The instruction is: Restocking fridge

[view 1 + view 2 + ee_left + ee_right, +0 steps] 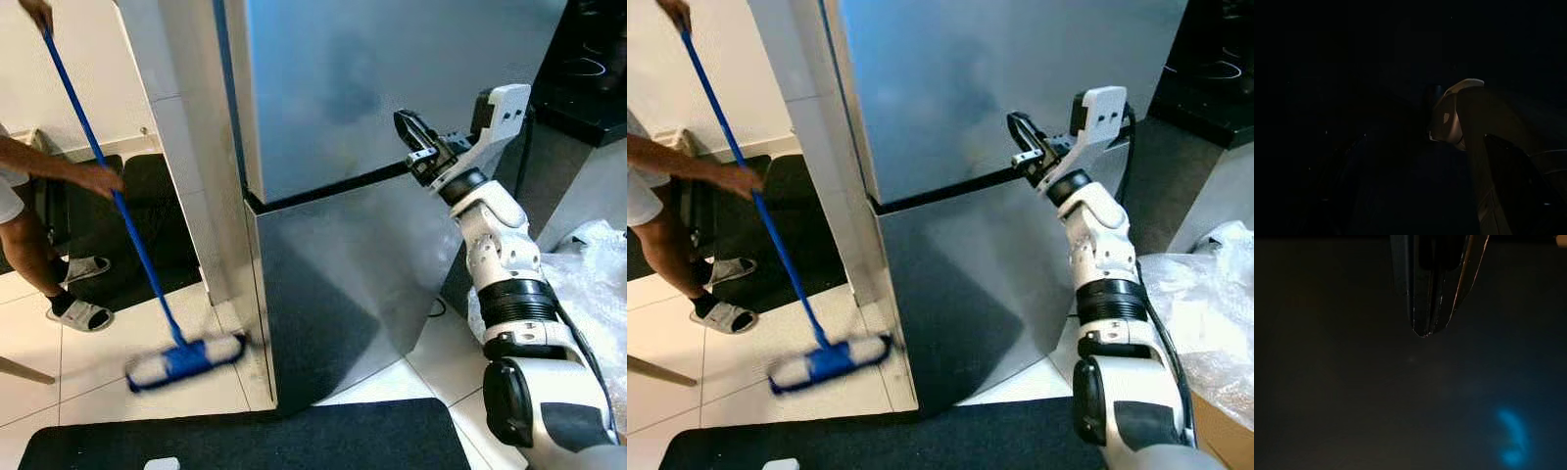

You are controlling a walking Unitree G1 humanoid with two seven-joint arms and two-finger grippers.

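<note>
A tall silver fridge (372, 78) stands before me with both doors closed; a black seam (323, 191) divides the upper door from the lower door (343, 284). My right gripper (402, 120) is raised at the seam's right end, close against the upper door's bottom edge. In the right wrist view its fingers (1425, 308) lie pressed together, shut on nothing, in front of the dark steel face. The left wrist view is very dark; only a pale curved shape (1452, 115) can be made out.
At the left a person (29, 245) in sandals pushes a blue mop (186, 360) on the white tiles beside the fridge. A black mat (294, 441) lies at my feet. Crumpled clear plastic (598, 284) sits at the right, a dark counter (588, 88) beyond.
</note>
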